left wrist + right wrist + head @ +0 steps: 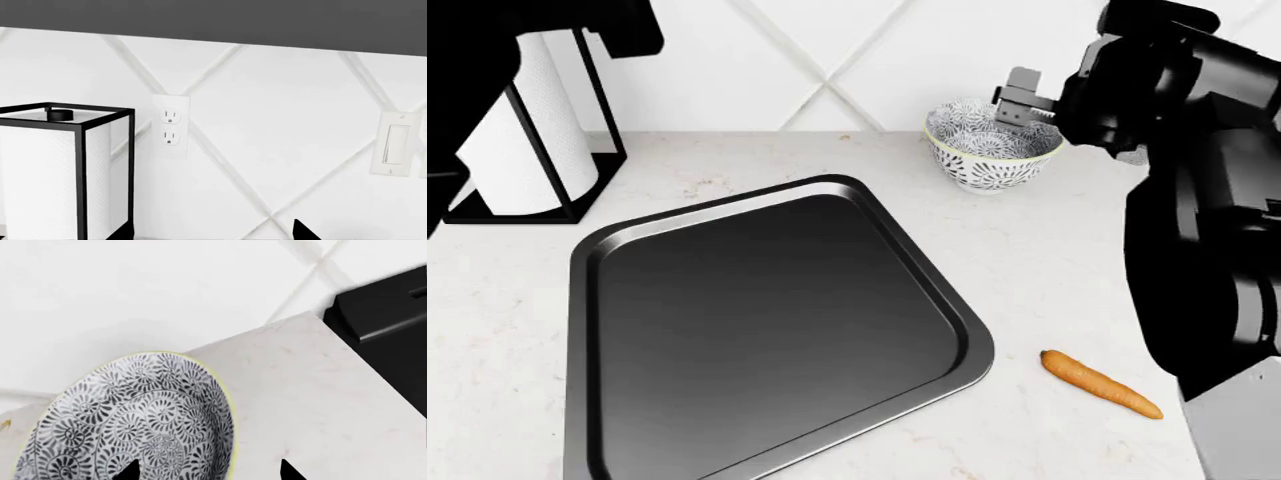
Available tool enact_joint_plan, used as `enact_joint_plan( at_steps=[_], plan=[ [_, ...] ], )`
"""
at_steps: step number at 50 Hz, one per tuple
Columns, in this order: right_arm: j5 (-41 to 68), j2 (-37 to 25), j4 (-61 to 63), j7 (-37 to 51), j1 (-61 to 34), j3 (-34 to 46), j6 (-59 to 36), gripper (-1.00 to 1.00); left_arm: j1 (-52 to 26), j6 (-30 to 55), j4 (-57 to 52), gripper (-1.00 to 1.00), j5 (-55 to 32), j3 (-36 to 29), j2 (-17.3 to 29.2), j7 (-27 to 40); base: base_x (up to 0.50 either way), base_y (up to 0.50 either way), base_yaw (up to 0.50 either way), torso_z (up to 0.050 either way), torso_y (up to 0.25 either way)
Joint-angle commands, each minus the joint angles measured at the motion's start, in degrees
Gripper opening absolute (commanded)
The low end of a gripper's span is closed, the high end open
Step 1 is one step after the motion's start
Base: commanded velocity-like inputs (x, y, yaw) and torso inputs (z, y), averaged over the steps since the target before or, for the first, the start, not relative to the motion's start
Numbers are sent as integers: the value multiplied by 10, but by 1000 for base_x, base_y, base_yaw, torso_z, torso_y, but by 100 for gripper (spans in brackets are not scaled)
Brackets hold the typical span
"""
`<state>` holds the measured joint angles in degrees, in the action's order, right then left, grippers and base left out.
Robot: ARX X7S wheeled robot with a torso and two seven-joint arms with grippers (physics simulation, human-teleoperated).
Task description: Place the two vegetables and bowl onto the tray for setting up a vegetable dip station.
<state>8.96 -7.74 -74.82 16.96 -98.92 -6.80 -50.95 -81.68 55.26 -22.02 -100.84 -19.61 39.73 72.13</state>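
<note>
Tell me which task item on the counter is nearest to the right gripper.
The bowl: the right gripper hangs at its rim, while the carrot lies far nearer the counter's front edge.

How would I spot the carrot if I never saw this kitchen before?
Find the big dark tray in the middle of the pale counter. Off its near right corner, alone on the bare stone, lies the carrot. It is small, thin and orange, the only brightly coloured thing here, well away from the patterned bowl by the wall.

The tray (774,330) is set mid-surface (1054,270), with the bowl (993,147) behind-right and the carrot (1098,383) at its right.
</note>
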Motion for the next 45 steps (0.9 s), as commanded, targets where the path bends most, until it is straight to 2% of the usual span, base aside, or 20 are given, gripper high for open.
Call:
enact_joint_plan(
  at_steps=[1, 11, 45],
  plan=[
    [-10, -6, -1, 16, 25, -136, 25, 100, 0, -2, -1, 100, -1, -3, -1, 1, 0, 0, 0, 0, 0],
    [-48, -2, -1, 22, 30, -183, 30, 100, 0, -3, -2, 100, 0, -5, -1, 0, 0, 0, 0, 0, 0],
    [-88, 20, -1, 25, 52, -196, 47, 100, -1, -16, -7, 100, -2, -4, 1, -2, 0, 0, 0, 0, 0]
  ],
)
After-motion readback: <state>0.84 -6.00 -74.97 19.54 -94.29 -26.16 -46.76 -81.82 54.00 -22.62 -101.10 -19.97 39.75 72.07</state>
